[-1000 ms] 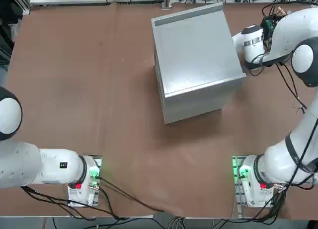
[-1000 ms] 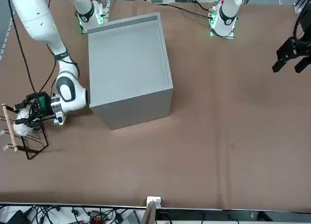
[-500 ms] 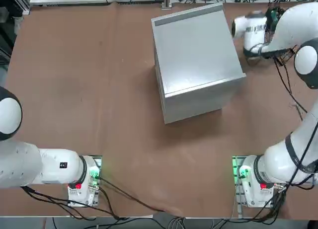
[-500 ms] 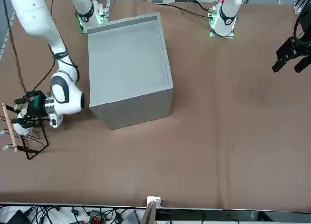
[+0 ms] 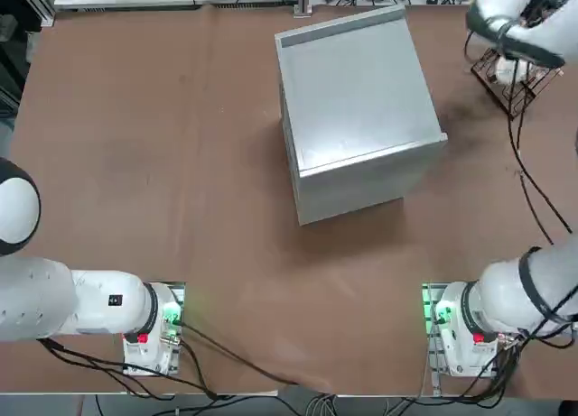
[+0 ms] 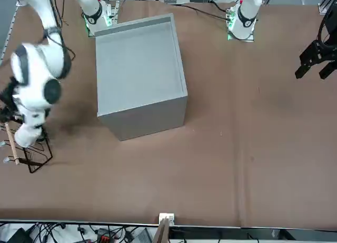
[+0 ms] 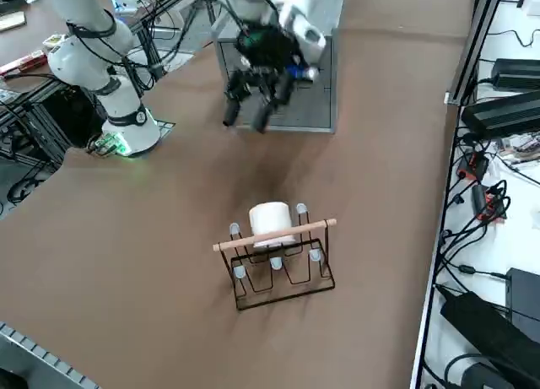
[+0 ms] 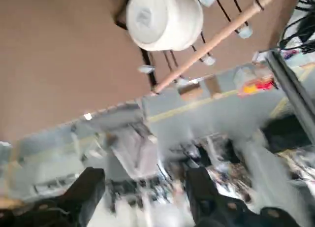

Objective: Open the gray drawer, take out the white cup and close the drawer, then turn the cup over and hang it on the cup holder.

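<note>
The gray drawer stands shut at the table's middle, its cabinet also in the right side view. The white cup hangs mouth-down on the cup holder, a dark wire rack with a light wooden rod. My right gripper hovers open and empty above the table, between the cabinet and the rack, apart from both. In the wrist view the white cup sits on the cup holder, well beyond my spread fingers. In the front view my arm covers the cup; the cup holder shows below it.
The rack stands near the table's far right edge; cables and power bricks lie beyond it. Bare brown tabletop stretches left of the cabinet. The arms' bases sit at the near edge.
My right arm has risen and drawn back from the cup holder, with the gripper open. The cup stays on the rack.
</note>
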`<state>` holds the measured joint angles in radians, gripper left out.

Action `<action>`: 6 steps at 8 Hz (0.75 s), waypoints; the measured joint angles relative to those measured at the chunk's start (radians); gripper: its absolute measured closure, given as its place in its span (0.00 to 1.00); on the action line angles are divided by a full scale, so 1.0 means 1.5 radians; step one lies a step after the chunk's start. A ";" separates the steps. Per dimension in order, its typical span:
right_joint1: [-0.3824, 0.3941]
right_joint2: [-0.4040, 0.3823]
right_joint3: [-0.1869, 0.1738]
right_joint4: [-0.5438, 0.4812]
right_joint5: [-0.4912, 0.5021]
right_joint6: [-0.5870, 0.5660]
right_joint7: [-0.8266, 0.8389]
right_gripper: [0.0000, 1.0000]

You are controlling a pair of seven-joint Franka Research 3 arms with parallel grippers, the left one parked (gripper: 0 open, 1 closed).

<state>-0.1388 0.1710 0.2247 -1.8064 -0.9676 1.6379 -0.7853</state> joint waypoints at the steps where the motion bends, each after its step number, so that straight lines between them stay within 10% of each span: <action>1: -0.003 -0.045 -0.003 0.000 0.084 -0.008 -0.004 0.00; 6: 0.006 -0.122 -0.097 0.121 0.472 -0.142 0.079 0.00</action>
<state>-0.1305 -0.0117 0.0795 -1.6248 -0.2602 1.4249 -0.6664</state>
